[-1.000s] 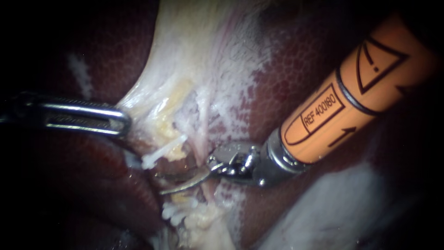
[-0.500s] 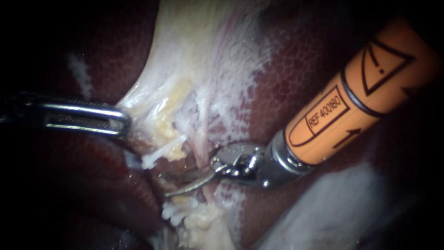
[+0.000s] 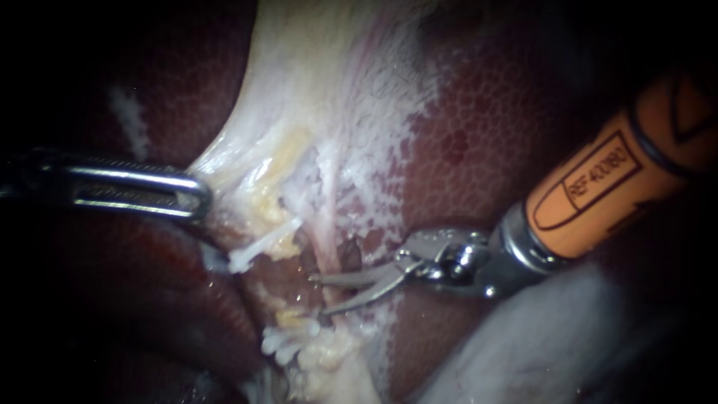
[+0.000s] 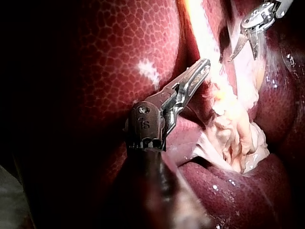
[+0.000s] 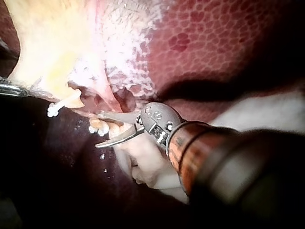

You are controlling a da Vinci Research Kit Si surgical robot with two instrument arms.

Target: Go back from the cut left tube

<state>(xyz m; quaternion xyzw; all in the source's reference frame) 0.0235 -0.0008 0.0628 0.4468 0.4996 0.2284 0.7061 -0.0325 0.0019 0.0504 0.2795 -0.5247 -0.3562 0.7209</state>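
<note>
Drawn back toward frame right since a second ago: right instrument (image 3: 320,294), end effector blades spread, gripping nothing | dark red liver (image 3: 479,135) behind | pale tissue (image 3: 314,97) upper centre | left instrument (image 3: 203,196) from left edge, end effector pinching pale tissue rim | cut left tube (image 3: 275,223) at centre, stumps parted, left of blade tips | white clip (image 3: 258,247) on upper stump.

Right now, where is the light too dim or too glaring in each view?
Endoscope view: the corners go black, hiding the shaft of the left instrument; wet glints beside the right instrument. Left wrist view: the liver darkens toward the instrument's base. Right wrist view: the pale tissue glares, the shaft is in shadow.
</note>
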